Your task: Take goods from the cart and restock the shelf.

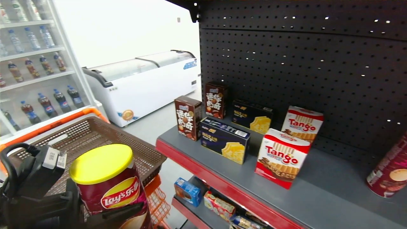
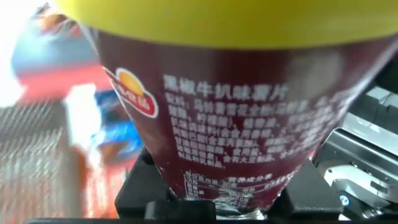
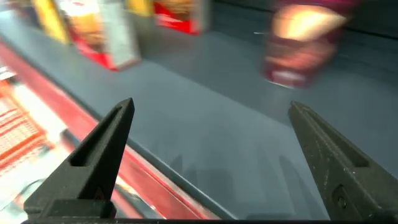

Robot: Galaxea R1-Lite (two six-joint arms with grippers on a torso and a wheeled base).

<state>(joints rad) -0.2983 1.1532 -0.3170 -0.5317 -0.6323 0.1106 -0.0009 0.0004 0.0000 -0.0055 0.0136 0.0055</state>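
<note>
A dark red chips can (image 1: pixel 108 181) with a yellow lid is held upright in my left gripper (image 1: pixel 105 211), low at the left, above the brown cart basket (image 1: pixel 95 133). In the left wrist view the can (image 2: pixel 236 93) stands close up, with the gripper (image 2: pixel 214 205) shut around its lower part. My right gripper (image 3: pixel 211 107) hangs open over the grey shelf (image 3: pixel 186 74), nothing between its fingers. A second dark red chips can (image 1: pixel 391 171) stands upright on the shelf, at the right edge of the head view, and appears blurred beyond the right gripper as the can (image 3: pixel 298 43).
On the shelf stand brown boxes (image 1: pixel 188 117), dark blue boxes (image 1: pixel 224 139) and red-and-white wafer boxes (image 1: pixel 281 157), with bare grey board between them and the far can. A black pegboard (image 1: pixel 302 63) backs it. A lower shelf (image 1: pixel 219 205) holds goods. A freezer (image 1: pixel 143 82) stands behind.
</note>
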